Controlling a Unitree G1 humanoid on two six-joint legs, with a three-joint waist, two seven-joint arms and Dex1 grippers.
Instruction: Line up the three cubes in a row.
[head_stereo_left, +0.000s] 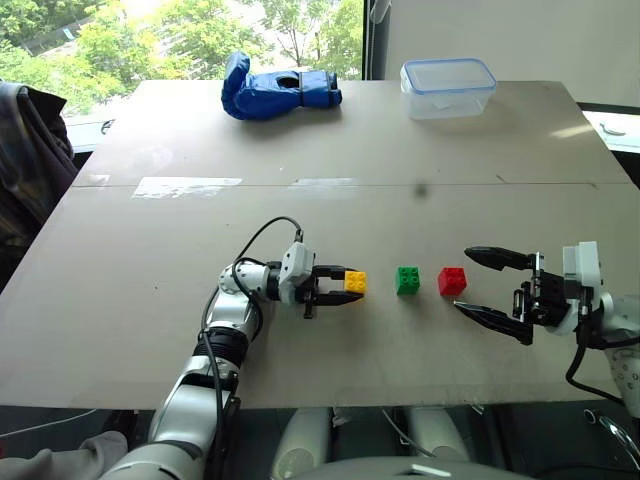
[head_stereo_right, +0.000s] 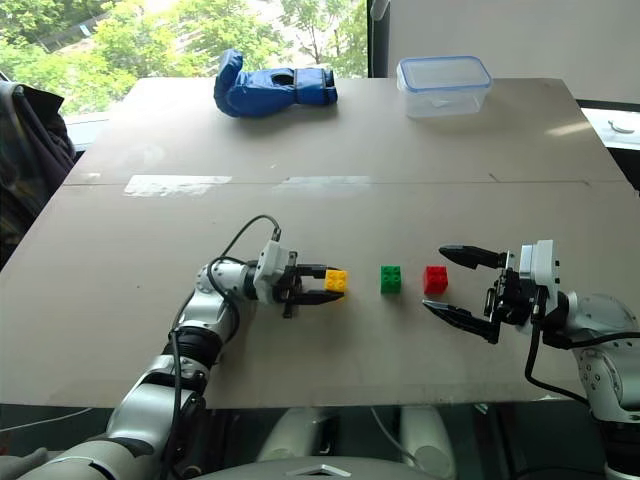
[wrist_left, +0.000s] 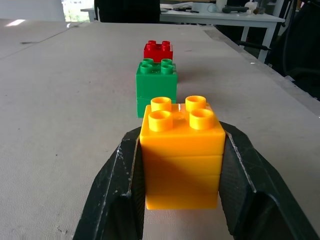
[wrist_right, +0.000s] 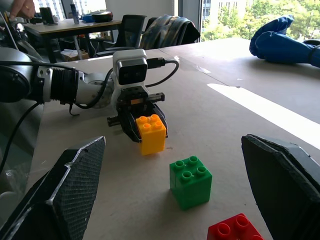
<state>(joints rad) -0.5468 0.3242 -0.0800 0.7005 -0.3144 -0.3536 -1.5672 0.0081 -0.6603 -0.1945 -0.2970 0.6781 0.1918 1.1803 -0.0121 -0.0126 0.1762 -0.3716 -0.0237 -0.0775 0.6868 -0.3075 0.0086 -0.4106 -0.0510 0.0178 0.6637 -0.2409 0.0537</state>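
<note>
Reaching level across the table, the left gripper is clamped on the yellow brick, which is set beside the green brick and the red brick in one line. The right gripper is held level just past the red brick, its fingers spread wide around nothing.

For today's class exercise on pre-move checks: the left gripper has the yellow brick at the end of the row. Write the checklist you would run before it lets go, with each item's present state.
1. Left gripper shut on the yellow cube, a finger on each side: ok.
2. Yellow cube in line with the green cube and red cube: ok.
3. Yellow cube resting flat on the table: cannot tell.
4. Gaps between the cubes roughly even: ok.
5. Right gripper open and touching no cube: ok.
6. Blue glove and clear box far from the row: ok.
</note>
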